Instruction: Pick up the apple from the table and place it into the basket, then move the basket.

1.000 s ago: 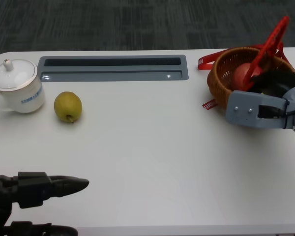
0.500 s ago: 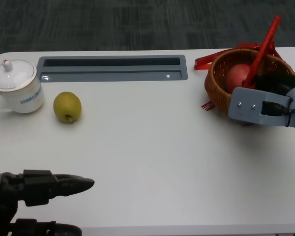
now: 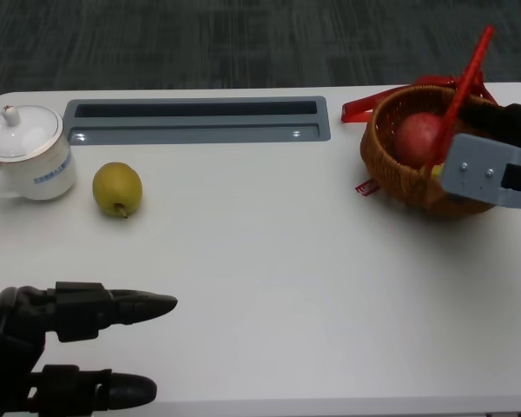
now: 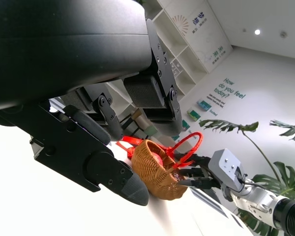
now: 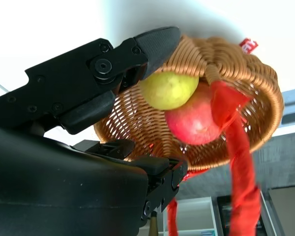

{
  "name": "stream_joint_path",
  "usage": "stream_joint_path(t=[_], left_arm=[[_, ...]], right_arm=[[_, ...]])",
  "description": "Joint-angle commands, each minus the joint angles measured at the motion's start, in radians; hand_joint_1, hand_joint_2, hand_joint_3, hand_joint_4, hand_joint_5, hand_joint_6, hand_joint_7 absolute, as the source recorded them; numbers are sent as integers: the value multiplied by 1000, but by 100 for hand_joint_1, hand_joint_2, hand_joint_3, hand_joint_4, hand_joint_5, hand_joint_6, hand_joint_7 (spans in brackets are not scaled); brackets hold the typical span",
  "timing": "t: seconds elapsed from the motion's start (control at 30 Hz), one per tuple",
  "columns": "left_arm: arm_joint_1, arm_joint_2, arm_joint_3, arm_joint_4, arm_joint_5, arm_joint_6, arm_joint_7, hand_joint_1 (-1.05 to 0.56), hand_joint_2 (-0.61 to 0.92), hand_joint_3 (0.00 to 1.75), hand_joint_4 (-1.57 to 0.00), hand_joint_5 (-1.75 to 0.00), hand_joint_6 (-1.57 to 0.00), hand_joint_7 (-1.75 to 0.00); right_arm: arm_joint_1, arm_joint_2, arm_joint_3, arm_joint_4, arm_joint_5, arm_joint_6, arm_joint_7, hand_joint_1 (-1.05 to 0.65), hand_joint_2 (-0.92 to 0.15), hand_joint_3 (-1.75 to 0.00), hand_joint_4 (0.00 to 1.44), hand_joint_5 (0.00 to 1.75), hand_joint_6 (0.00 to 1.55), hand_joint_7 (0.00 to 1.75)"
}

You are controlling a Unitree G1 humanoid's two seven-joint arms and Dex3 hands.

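The red apple (image 3: pixel 417 137) (image 5: pixel 194 123) lies inside the woven basket (image 3: pixel 399 178) (image 5: pixel 255 83) at the table's far right, beside a yellow-green fruit (image 5: pixel 168 91). The basket's red handle (image 3: pixel 462 82) stands up. My right hand (image 3: pixel 514 122) (image 5: pixel 123 73) has let go of the basket's right rim, with fingers spread open; the left wrist view shows this hand (image 4: pixel 196 172) at the basket (image 4: pixel 155 172) too. My left hand (image 3: pixel 69 347) hovers at the near left edge, fingers stretched out and holding nothing.
A yellow-green pear (image 3: pixel 117 188) lies on the table at the left, next to a white lidded cup (image 3: pixel 26 152). A grey slotted tray (image 3: pixel 200 120) runs along the far edge. The table (image 3: pixel 269 261) is white.
The basket has shifted slightly left and settled more upright. My right forearm has swung toward the right edge. My left hand has reached a little further right.
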Motion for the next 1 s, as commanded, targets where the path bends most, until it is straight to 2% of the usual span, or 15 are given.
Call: stream_joint_path(t=[0.03,0.27,0.57,0.77,0.9,1.0], left_arm=[[-13,8,-5,12,-16,0,-9,-46,67,0,-106,-1,-97,0],[-17,8,-4,12,-9,-3,-4,-46,67,0,-106,-1,-98,-1],[-42,2,-3,44,-7,-20,1,-45,67,0,-106,-1,-97,0],[-71,5,-6,73,-11,-27,-3,-47,67,0,-106,0,-97,0],[-93,10,-9,94,-11,-28,-7,-46,67,0,-106,0,-97,0],[-105,13,-11,105,-11,-21,-9,-47,67,0,-106,0,-98,0]], right_arm=[[-3,-35,-16,-10,16,-17,-12,-94,-78,0,36,2,27,2],[15,-72,-37,-11,29,-29,-29,-101,-78,-1,39,1,29,0],[73,-141,-52,-36,51,-164,-88,-95,-80,-1,46,2,33,1],[162,-193,-79,-82,79,-319,-136,-93,-79,-1,51,2,35,1],[253,-231,-85,-135,90,-464,-189,-87,-77,0,50,1,37,1],[335,-245,-118,-182,137,-576,-183,-81,-75,0,48,0,38,1]])
